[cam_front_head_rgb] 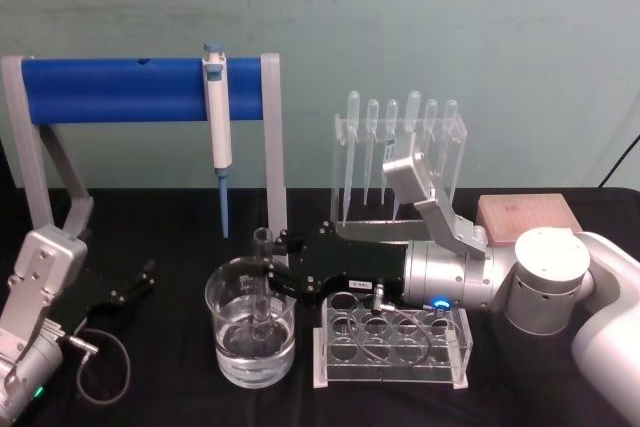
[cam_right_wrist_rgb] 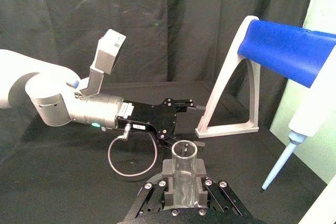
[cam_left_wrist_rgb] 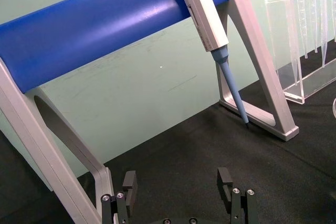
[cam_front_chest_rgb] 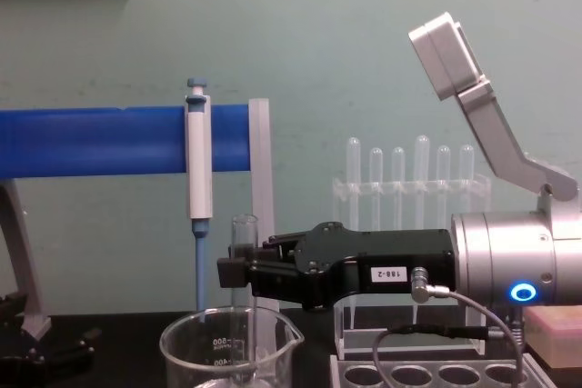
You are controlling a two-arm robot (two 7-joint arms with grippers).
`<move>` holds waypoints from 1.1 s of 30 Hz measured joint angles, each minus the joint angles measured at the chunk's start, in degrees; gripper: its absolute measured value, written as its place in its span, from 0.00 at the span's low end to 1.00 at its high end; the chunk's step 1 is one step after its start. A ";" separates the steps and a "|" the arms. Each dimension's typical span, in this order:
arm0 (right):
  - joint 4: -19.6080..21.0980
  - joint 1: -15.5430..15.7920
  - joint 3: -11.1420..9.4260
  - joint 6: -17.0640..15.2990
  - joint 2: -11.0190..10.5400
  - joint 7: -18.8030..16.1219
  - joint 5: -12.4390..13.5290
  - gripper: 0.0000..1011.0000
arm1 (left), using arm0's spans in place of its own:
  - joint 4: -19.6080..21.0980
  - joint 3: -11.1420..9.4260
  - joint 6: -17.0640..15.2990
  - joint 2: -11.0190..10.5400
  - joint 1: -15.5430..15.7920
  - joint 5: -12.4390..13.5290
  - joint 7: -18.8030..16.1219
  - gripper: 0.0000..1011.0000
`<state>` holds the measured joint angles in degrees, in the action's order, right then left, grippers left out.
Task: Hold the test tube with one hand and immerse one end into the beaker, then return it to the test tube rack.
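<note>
Just left of centre in the lower half of the head view, the test tube [cam_front_head_rgb: 263,277] stands upright, its open rim above the beaker [cam_front_head_rgb: 228,347] and its lower part down inside the glass. Whether the rounded end breaks the surface of the clear liquid in the bottom of the beaker I cannot tell. In the chest view the test tube [cam_front_chest_rgb: 244,252] rises out of the beaker [cam_front_chest_rgb: 182,352] at the bottom edge, left of centre.

The right gripper [cam_front_head_rgb: 268,275] reaches in level from the right side of the frame, its black fingers clamped on the tube a little below the rim. In the right wrist view the fingers [cam_right_wrist_rgb: 202,190] press the glass from both sides.

Just right of the beaker, under the right wrist, lies the clear test tube rack [cam_front_head_rgb: 395,347].

Behind these, in the upper half of the head view, a blue-and-white pipettor [cam_front_head_rgb: 217,117] hangs from a blue bar stand [cam_front_head_rgb: 130,89], and a clear rack of pipettes [cam_front_head_rgb: 400,147] stands right of centre, with a pink plastic box farther right.

The left gripper [cam_front_head_rgb: 135,282] rests low at the left edge on the black cloth [cam_front_head_rgb: 160,387], well apart from the beaker; its fingers [cam_left_wrist_rgb: 129,182] stand wide apart in the left wrist view.
</note>
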<state>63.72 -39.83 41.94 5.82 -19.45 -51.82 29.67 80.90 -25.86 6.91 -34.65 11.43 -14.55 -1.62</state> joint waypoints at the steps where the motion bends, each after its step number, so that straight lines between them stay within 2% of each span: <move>1: 0.00 0.00 0.00 0.00 0.00 0.00 0.00 0.23 | 0.00 0.00 0.00 0.00 0.00 0.00 0.00 0.99; 33: 0.00 0.00 0.00 0.00 0.00 0.00 0.00 0.23 | 0.00 0.00 0.00 0.00 0.00 0.00 0.00 0.99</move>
<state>63.71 -39.83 41.94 5.82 -19.45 -51.82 29.66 80.90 -25.86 6.91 -34.64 11.43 -14.55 -1.62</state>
